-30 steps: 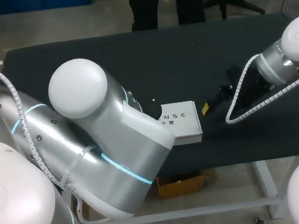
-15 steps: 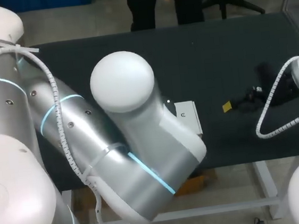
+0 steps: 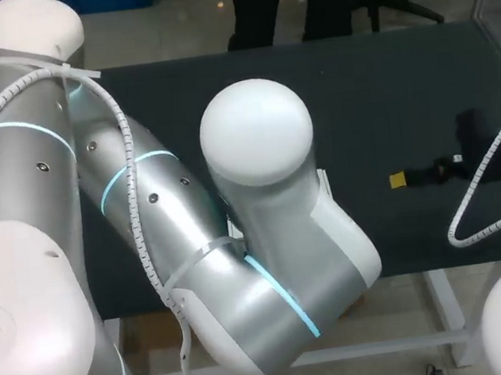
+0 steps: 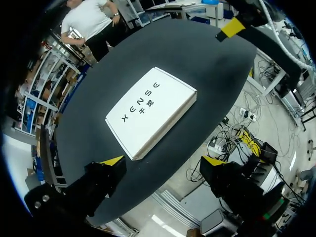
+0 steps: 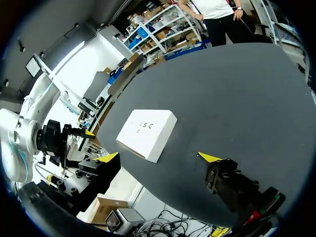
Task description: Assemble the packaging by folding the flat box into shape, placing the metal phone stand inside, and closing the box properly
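Box (image 4: 150, 111): white, shut, flat on black table (image 4: 197, 59) near its edge. L wrist view: box just ahead of L gripper (image 4: 163, 162), fingers wide open, nothing btwn. R wrist view: box ahead of R gripper (image 5: 158, 158), apart; fingers open, empty. Head view: L arm (image 3: 238, 242) hides nearly all of box.

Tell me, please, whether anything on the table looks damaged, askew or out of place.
Nothing stands out: the white box lies flat, closed and undented on the table; the left gripper and right gripper are open, clear of it.
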`<action>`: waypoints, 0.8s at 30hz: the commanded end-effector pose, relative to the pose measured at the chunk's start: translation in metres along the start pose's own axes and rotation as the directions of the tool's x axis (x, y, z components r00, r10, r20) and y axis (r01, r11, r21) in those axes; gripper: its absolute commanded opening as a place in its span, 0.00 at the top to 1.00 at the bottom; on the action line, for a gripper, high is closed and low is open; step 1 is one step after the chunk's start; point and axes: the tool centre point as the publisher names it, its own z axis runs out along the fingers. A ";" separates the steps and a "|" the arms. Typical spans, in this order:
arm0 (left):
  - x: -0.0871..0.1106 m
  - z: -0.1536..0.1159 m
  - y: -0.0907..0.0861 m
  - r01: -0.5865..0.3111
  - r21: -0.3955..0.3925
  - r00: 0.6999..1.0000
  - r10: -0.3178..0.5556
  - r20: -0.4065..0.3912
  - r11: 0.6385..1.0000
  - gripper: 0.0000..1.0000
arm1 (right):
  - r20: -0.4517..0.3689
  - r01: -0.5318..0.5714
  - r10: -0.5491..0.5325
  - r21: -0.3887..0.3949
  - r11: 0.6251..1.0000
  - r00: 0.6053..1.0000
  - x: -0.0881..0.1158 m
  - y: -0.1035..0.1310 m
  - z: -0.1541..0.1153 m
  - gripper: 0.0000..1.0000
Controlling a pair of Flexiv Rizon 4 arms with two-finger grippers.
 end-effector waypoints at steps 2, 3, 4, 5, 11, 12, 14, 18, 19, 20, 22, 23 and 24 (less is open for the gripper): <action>0.006 -0.005 0.006 0.001 0.010 1.000 -0.001 0.018 1.000 0.00 | -0.001 0.002 -0.002 -0.014 1.000 1.000 0.001 -0.003 -0.001 0.00; 0.006 -0.005 0.006 0.001 0.010 1.000 -0.001 0.018 1.000 0.00 | -0.001 0.002 -0.002 -0.014 1.000 1.000 0.001 -0.003 -0.001 0.00; 0.006 -0.005 0.006 0.001 0.010 1.000 -0.001 0.018 1.000 0.00 | -0.001 0.002 -0.002 -0.014 1.000 1.000 0.001 -0.003 -0.001 0.00; 0.011 -0.003 0.006 0.006 0.018 1.000 -0.007 0.010 1.000 0.00 | -0.033 -0.026 0.024 -0.046 0.999 0.999 -0.006 -0.010 -0.003 0.00; 0.034 0.014 -0.003 0.138 -0.087 0.984 -0.147 -0.101 0.987 0.00 | 0.007 0.050 -0.050 -0.167 0.985 0.999 -0.029 -0.023 -0.021 0.00; 0.037 0.017 -0.004 0.178 -0.115 0.977 -0.190 -0.101 0.977 0.00 | 0.000 0.069 -0.070 -0.176 0.982 0.998 -0.032 -0.021 -0.024 0.00; 0.043 0.020 -0.005 0.214 -0.126 0.967 -0.229 -0.114 0.969 0.00 | 0.033 0.106 -0.101 -0.196 0.975 0.994 -0.039 -0.018 -0.029 0.00; 0.055 0.024 -0.010 0.272 -0.153 0.952 -0.288 -0.101 0.950 0.00 | 0.042 0.164 -0.159 -0.235 0.958 0.986 -0.055 -0.008 -0.037 0.00; 0.058 0.025 -0.011 0.289 -0.162 0.948 -0.305 -0.088 0.944 0.00 | 0.042 0.183 -0.178 -0.240 0.953 0.983 -0.058 -0.005 -0.040 0.00; 0.060 0.026 -0.013 0.304 -0.178 0.943 -0.322 -0.079 0.936 0.00 | 0.058 0.200 -0.192 -0.240 0.950 0.980 -0.060 -0.001 -0.041 0.00; 0.063 0.028 -0.014 0.328 -0.190 0.934 -0.347 -0.080 0.926 0.00 | 0.050 0.236 -0.230 -0.242 0.941 0.972 -0.063 0.005 -0.042 0.00; 0.064 0.030 -0.015 0.346 -0.196 0.928 -0.365 -0.071 0.918 0.00 | 0.063 0.257 -0.249 -0.232 0.938 0.966 -0.065 0.008 -0.041 0.00; 0.065 0.032 -0.015 0.364 -0.208 0.920 -0.385 -0.073 0.908 0.00 | 0.056 0.279 -0.273 -0.233 0.932 0.960 -0.067 0.011 -0.041 0.00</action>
